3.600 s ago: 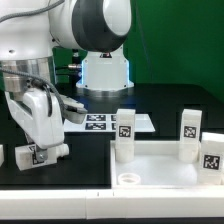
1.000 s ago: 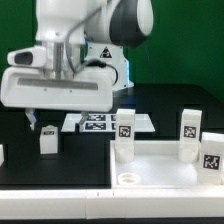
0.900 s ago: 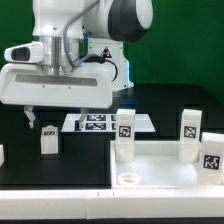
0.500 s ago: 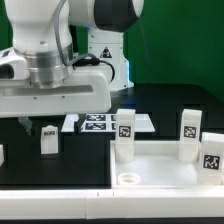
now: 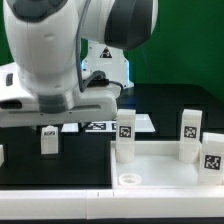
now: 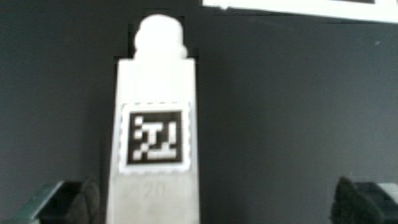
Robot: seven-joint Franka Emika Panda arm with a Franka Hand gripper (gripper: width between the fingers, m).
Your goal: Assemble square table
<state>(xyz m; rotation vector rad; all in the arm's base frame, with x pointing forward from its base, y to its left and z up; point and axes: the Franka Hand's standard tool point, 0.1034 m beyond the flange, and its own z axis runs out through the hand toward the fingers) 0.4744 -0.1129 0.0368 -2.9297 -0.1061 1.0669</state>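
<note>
- Claw: jaws spread wide, nothing gripped; both fingertips show dark at the frame's lower corners in the wrist view.
- Leg: lies on the black surface, beneath the claw, tag facing the camera, peg end pointing away.
- Square table slab: at the exterior view's right, raised rim visible, tagged legs standing upright on it.
- Marker board: flat, behind the slab.

Four tagged legs, one square tabletop, one marker board.
</note>
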